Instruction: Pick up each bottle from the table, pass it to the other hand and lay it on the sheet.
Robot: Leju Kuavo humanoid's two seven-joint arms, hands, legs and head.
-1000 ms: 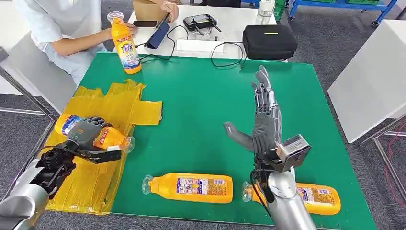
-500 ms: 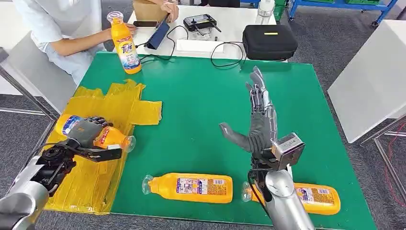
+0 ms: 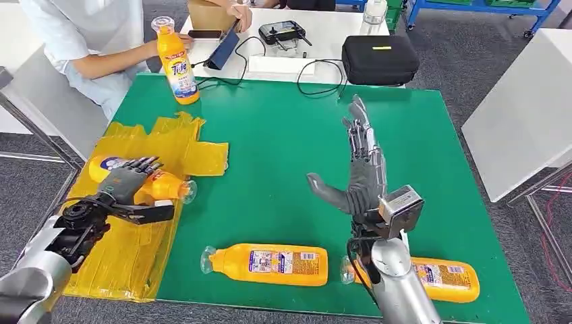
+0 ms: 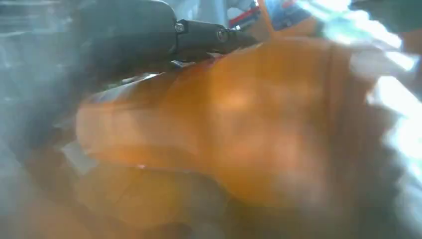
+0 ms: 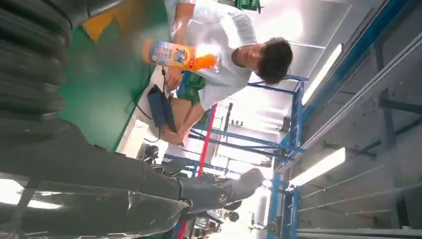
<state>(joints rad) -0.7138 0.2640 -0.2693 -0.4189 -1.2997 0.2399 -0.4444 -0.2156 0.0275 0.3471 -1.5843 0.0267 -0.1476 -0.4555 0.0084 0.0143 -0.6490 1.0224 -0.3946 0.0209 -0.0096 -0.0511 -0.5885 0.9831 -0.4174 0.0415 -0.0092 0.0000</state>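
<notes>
We open our left hand (image 3: 128, 183) gently on the bottle (image 3: 158, 187) lying on the yellow sheet (image 3: 128, 250) at nine o'clock, so it won't roll, while our right hand (image 3: 361, 169) waits with fingers spread.

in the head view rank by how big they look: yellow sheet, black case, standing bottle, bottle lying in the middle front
1. yellow sheet
2. lying bottle
3. black case
4. standing bottle

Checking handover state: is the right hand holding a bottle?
No. The right hand is raised above the green table with its fingers spread, holding nothing.
</notes>
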